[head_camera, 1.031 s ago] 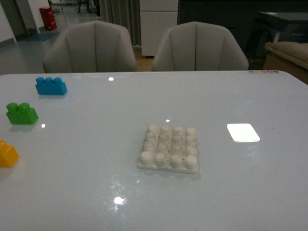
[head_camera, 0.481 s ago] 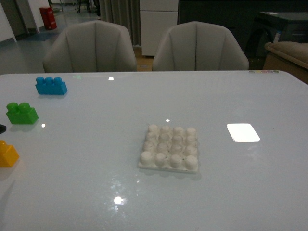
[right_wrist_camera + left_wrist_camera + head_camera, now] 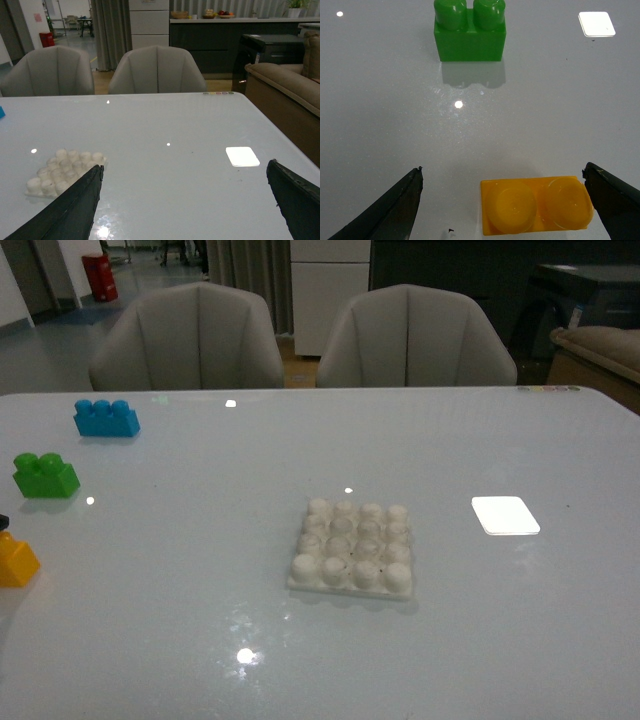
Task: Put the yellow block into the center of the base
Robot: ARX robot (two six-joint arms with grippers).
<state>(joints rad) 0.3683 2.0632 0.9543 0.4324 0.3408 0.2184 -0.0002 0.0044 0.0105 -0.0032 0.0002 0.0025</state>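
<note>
Left pincer [image 3: 502,172], released and spread wide, is framing the yellow block [image 3: 535,205] lying between its jaws on the worktop [image 3: 380,100], presumably lining up a grasp for carrying it to the base [image 3: 352,548], well apart.

The left end effector [image 3: 502,171] gapes wide around the yellow block [image 3: 536,205], with the green brick [image 3: 470,34] beyond

The front view looks from the robot's body across the table [image 3: 180,640] toward two chairs [image 3: 187,335]. The left wrist view looks steeply down, close, the block [image 3: 535,205] between the left pincer's [image 3: 502,169] spread tips, the green brick [image 3: 470,37] beyond them. The right wrist view looks level past the right pincer [image 3: 185,165], sharing base [image 3: 62,170], patch [image 3: 242,156] and chairs with the front.
</note>
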